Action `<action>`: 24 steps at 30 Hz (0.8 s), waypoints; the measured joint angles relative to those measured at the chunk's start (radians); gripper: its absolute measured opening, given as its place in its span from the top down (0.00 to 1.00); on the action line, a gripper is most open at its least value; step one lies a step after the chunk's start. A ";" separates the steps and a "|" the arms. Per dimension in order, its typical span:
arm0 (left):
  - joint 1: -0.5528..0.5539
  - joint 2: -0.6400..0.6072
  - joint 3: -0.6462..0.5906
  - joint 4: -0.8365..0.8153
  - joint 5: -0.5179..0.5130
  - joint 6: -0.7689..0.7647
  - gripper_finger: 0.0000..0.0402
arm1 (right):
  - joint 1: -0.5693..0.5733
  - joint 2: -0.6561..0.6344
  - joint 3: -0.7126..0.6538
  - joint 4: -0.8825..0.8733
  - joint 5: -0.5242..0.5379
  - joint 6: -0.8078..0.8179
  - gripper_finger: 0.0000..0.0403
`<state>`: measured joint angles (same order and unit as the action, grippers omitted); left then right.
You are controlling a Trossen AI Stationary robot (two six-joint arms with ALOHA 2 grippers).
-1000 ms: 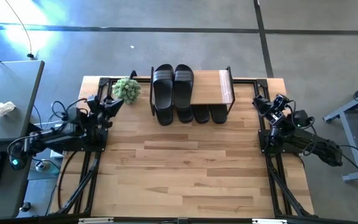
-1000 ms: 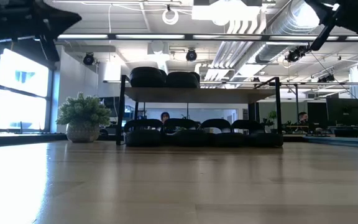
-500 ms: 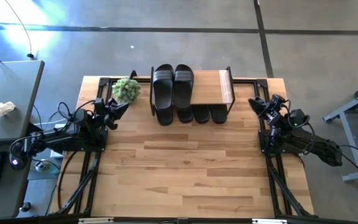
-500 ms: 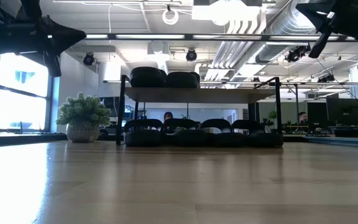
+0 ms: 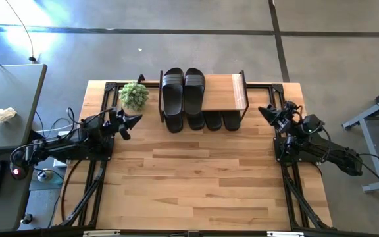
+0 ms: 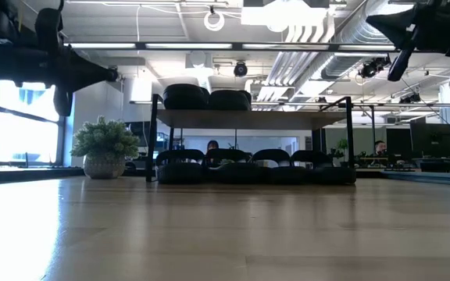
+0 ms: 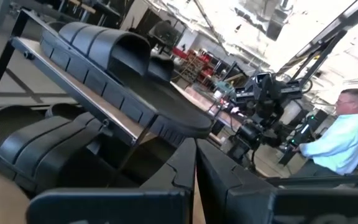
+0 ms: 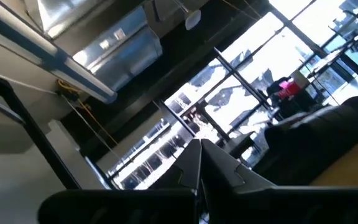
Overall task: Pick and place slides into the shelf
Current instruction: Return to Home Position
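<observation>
Slides sit on and under the shelf. Left gripper and right gripper flank it, seemingly pressed together, empty; hold the left still, lower the right and level it out, clear of shelf and plant.

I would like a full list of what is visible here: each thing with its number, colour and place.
slides: six, black; two on the left half of the shelf top, four on the table under it.
shelf: one, light wood top, black legs; middle of the table's far edge.
plant: one, green, potted; just left of the shelf.
table: one, light wood.
desk: one, grey; left of the table.
white wad: one; on the desk.
people: at least two, one in a light blue shirt; in the room behind.
left gripper: shut, empty; near the plant.
right gripper: shut, empty; right of the shelf.
</observation>
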<state>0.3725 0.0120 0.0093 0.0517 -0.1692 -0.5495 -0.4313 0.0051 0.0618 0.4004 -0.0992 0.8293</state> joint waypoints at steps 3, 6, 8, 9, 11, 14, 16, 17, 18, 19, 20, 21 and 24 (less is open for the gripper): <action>0.000 0.000 0.000 -0.003 0.000 0.000 0.99 | 0.000 0.000 0.000 -0.076 -0.046 -0.047 1.00; 0.000 0.000 0.000 -0.003 0.000 0.001 1.00 | 0.000 0.000 0.000 -0.142 -0.083 -0.129 1.00; 0.000 0.000 0.000 -0.003 0.000 0.002 1.00 | 0.000 0.000 0.000 -0.171 -0.088 -0.181 1.00; 0.000 0.000 0.000 -0.003 0.000 0.002 1.00 | 0.000 0.000 0.000 -0.185 -0.099 -0.222 1.00; 0.000 0.000 0.000 -0.003 0.000 0.002 1.00 | 0.000 0.001 0.000 -0.225 -0.134 -0.312 1.00; 0.000 0.000 0.000 -0.003 0.000 0.002 1.00 | 0.000 0.002 0.000 -0.332 -0.131 -0.426 1.00; 0.000 0.000 0.000 -0.003 0.000 0.002 1.00 | 0.000 0.002 0.000 -0.410 -0.115 -0.504 1.00; 0.000 0.000 0.000 -0.003 0.000 0.002 1.00 | 0.000 0.002 0.000 -0.449 -0.104 -0.534 1.00; 0.000 0.000 0.000 -0.003 0.000 0.002 1.00 | 0.000 0.002 0.000 -0.486 -0.085 -0.553 1.00; 0.000 0.000 0.000 -0.003 0.000 0.002 1.00 | 0.000 0.002 0.001 -0.520 -0.064 -0.561 1.00; 0.000 0.000 0.000 -0.003 0.000 0.002 1.00 | 0.000 0.005 0.003 -0.530 -0.037 -0.566 1.00; 0.000 0.000 0.000 -0.003 0.000 0.002 1.00 | 0.000 0.010 0.003 -0.534 -0.011 -0.569 1.00; 0.000 0.000 0.000 -0.003 0.000 0.002 1.00 | 0.000 0.012 0.004 -0.543 0.028 -0.569 1.00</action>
<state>0.3729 0.0124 0.0093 0.0490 -0.1688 -0.5472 -0.4316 0.0170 0.0654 -0.1424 -0.0713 0.2607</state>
